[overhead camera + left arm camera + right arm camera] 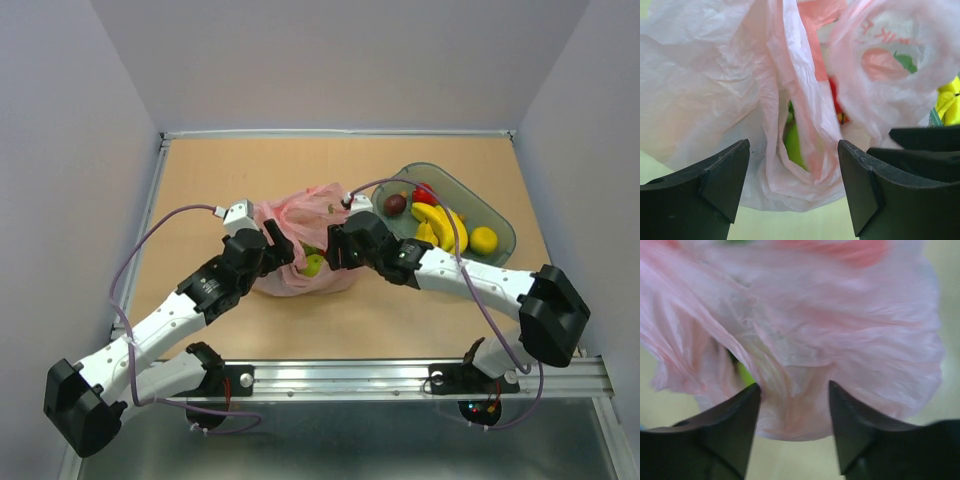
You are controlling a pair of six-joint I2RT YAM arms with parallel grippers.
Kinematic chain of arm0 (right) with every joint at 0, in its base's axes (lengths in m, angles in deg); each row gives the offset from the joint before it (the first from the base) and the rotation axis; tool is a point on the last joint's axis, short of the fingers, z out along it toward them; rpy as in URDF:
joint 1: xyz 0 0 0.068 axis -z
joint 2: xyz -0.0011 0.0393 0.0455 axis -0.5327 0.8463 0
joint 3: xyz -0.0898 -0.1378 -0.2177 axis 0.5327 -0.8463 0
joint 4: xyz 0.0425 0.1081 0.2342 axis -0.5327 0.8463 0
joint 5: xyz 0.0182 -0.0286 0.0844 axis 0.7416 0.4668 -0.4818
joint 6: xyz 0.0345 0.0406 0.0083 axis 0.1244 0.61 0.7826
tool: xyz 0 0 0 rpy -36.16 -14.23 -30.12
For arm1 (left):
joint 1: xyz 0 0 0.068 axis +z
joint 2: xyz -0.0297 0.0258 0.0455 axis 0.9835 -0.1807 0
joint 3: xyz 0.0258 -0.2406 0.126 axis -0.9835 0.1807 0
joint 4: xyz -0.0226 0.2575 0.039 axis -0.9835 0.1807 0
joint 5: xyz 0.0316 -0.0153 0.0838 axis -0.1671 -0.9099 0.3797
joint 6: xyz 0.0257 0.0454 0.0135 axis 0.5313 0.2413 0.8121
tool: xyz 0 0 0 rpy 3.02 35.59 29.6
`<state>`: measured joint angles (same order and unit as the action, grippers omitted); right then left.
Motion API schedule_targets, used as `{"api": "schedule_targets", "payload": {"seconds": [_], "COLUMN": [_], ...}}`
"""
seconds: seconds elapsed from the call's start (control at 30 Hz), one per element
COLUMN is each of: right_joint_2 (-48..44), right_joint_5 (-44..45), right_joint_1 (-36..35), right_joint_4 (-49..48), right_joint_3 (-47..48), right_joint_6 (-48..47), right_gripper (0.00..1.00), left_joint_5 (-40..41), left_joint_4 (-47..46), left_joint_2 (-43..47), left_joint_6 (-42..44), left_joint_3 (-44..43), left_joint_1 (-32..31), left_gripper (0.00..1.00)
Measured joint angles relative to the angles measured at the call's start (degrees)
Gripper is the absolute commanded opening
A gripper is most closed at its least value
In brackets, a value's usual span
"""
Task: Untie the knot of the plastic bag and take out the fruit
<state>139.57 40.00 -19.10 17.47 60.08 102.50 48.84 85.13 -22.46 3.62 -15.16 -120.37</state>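
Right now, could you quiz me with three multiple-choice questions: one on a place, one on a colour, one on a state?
1. Where is the grey tray relative to the plastic bag? A. left B. right C. underneath
2. What colour is the bag? A. blue B. pink C. black
3. The left pincer has its fingers: A. apart B. pressed shut C. hidden

Answers: 1 B, the top view shows it on the bag's right; 2 B, pink film in every view; 3 A, bag folds sit in the gap.

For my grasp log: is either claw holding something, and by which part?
Nothing is clamped. The left claw and the right claw both stand open, each with a fold of the thin, crinkly pink plastic bag in its gap.
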Motion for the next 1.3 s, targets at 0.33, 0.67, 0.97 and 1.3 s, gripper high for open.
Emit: {"api": "schedule_targets", "payload": {"seconds": [0.33, 0.67, 0.97, 1.3], "right_joint_2": [-8.79, -14.12, -14.27, -20.28], "right_joint_5": [6.97, 4.66, 4.35, 5.86], "right_joint_1": [-0.13, -0.13, -0.13, 5.31], "right_joint_4": [-6.93, -16.63, -18.69, -17.33], "right_joint_3": [-24.41, -32.76, -32.76, -38.16], "right_joint_6": [15.04, 21.86, 21.09, 20.55], "right_gripper": [0.00, 0.00, 0.00, 0.41], "left_joint_5": [-0.35, -4.09, -4.94, 2.45], "left_joint_4": [-2.82, -2.95, -1.84, 10.73], "left_joint_2": [-0.42, -4.74, -9.70, -7.52], "left_joint_6": [-0.74, -1.33, -0.37, 5.53], "left_joint_3": [0.07, 0.04, -0.42, -7.61], "left_joint_1": [0.00, 0.00, -0.04, 2.29], "left_gripper": [0.85, 0.85, 0.00, 0.00]}}
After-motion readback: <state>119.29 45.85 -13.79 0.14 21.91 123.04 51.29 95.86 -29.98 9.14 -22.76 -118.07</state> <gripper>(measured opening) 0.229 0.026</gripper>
